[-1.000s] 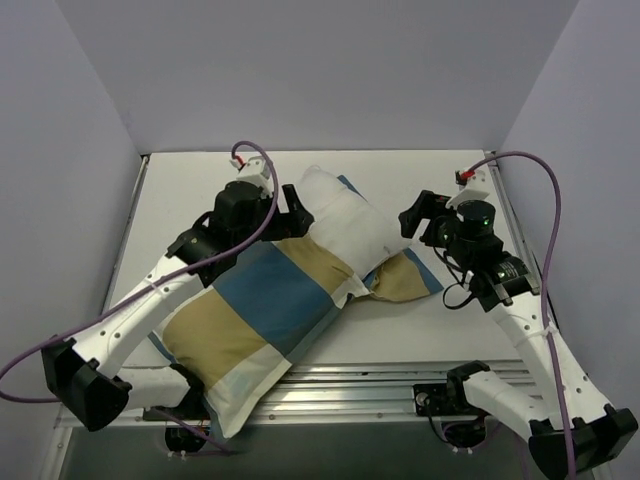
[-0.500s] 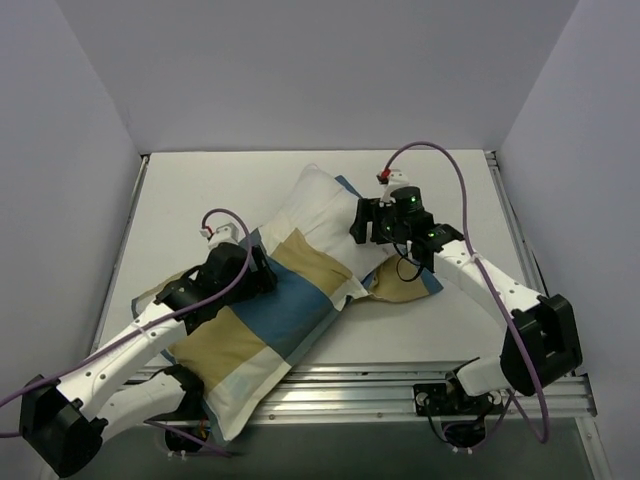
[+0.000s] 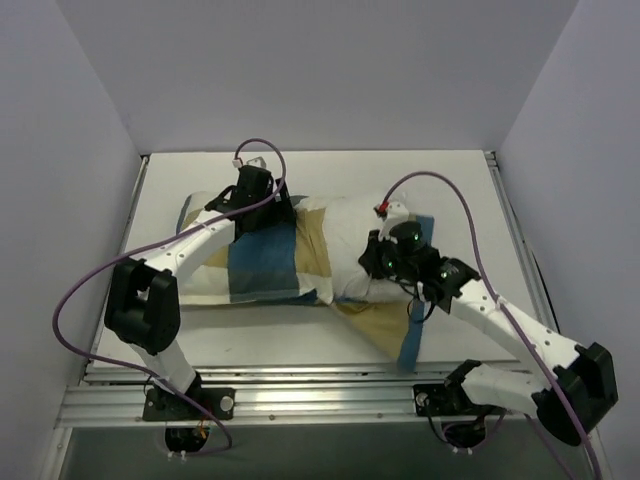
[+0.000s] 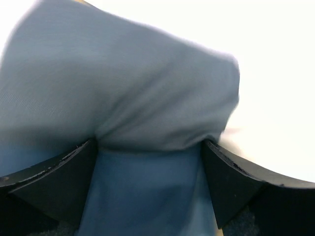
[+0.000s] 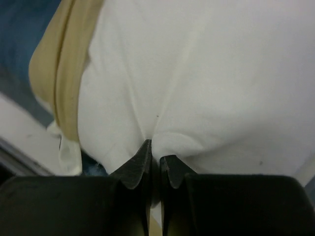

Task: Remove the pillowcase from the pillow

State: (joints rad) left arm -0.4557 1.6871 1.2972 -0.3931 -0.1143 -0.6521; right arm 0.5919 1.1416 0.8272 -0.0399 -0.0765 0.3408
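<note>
The pillowcase [image 3: 260, 265], in blue, tan and cream blocks, covers the left part of the pillow [image 3: 345, 225], which lies across the table with its plain white right end bare. A loose tan and blue flap [image 3: 400, 335] trails toward the front edge. My left gripper [image 3: 268, 210] presses down on a blue block, open, with blue pillowcase cloth [image 4: 147, 98] bulging between its wide fingers [image 4: 54, 182]. My right gripper [image 3: 375, 262] is shut, pinching a fold of white pillow fabric [image 5: 206, 73] between its tips [image 5: 155, 160]. A tan edge of the pillowcase [image 5: 64, 73] shows to the left of it.
Grey walls close in the white table [image 3: 450, 180] on the left, back and right. A metal rail [image 3: 300, 385] runs along the front edge. Purple cables [image 3: 440, 185] loop above both arms.
The pillow has swung from diagonal to lying across the table. The left arm moved back onto the blue block. The right gripper closed on white pillow fabric.
</note>
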